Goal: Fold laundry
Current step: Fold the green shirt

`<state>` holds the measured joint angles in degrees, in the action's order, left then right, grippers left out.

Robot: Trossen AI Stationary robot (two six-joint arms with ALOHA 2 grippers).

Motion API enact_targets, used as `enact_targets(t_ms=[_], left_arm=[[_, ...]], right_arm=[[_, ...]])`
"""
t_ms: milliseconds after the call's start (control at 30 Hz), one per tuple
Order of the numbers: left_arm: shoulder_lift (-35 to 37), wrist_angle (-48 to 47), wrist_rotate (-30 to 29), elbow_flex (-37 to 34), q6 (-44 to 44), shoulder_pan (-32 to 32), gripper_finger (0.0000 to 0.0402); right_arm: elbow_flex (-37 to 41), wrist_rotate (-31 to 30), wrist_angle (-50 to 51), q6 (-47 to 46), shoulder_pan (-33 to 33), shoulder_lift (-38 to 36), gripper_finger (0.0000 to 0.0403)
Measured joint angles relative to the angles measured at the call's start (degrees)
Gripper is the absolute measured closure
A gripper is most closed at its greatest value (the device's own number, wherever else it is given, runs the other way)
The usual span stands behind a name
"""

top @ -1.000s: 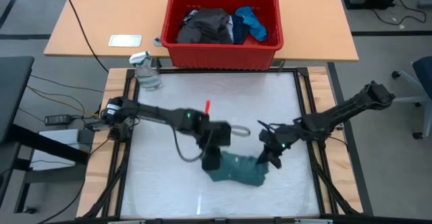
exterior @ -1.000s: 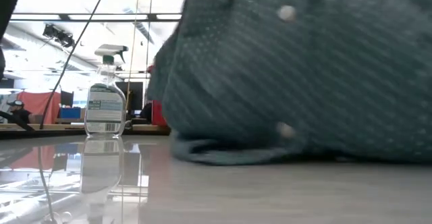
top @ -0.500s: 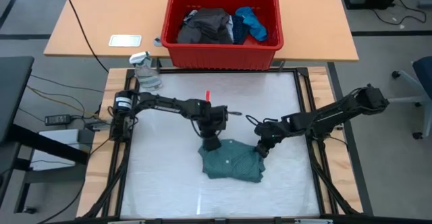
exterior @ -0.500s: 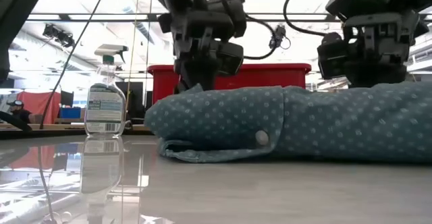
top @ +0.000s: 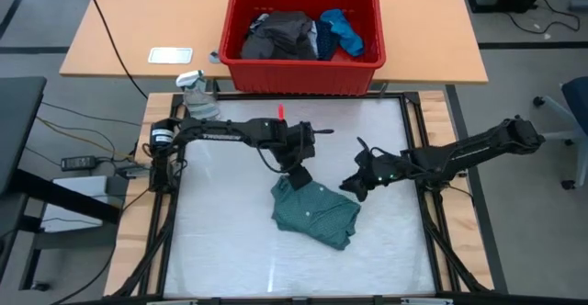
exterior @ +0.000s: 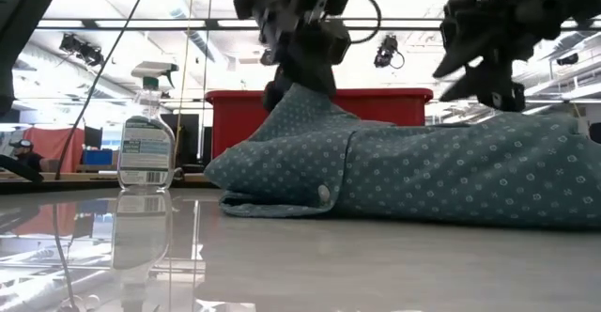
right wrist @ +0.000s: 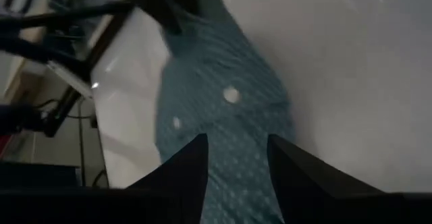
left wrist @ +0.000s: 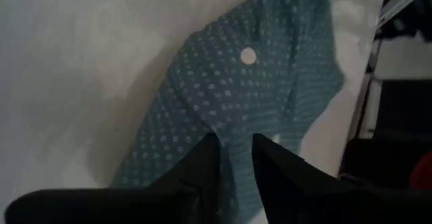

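Near the middle of the table (top: 211,241), on the side away from the red bin (top: 303,73), the teal-green shirt (top: 315,213) is lying in a compact, roughly folded bundle. The left gripper (top: 299,173) is sitting at the shirt's corner nearest the bin, and the right gripper (top: 356,186) is hanging just beside the shirt's edge on the right arm's side.

Judging by this, a fold is being finished and the cloth is being let go. The left wrist view is showing its two fingers (left wrist: 202,163) parted a little with shirt cloth visible in the gap; whether they are pinching it I cannot tell. The right wrist view is showing its fingers (right wrist: 192,163) standing apart with nothing between them, the shirt lying beyond. The next move probably calls for both arms lifting clear without dragging the bundle, then either squaring it up or reaching to the bin for the dark grey piece (top: 276,37) or the bright blue piece (top: 342,29).

From table height, the low view is showing the shirt's corner nearest the bin peaked upward under the left gripper, and a spray bottle (exterior: 146,143) off to one side; from above, that peak is not reading at all. Only the high view is showing the bin's contents.
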<state>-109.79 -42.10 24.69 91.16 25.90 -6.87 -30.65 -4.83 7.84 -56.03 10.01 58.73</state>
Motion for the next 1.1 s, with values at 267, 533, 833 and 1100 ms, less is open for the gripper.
enact_targets(t_ms=[267,533,833,1100], left_arm=[[4.8,3.6,-14.0,0.4,8.3,6.8,0.0304],[3.0,20.5,-14.5,-13.8,23.6,14.5,0.0341],[3.3,39.3,-13.0,-32.0,39.4,18.3,0.0383],[4.0,41.1,-10.6,-33.7,40.9,17.9,0.0388]], right_arm=[[-0.1,5.6,-13.3,5.8,3.3,5.7,0.028],[-0.1,19.2,-28.9,8.4,6.1,20.9,0.0392],[-0.2,32.8,-41.2,10.1,6.4,40.4,0.0397],[0.1,34.6,-45.6,5.6,6.4,40.2,0.0394]])
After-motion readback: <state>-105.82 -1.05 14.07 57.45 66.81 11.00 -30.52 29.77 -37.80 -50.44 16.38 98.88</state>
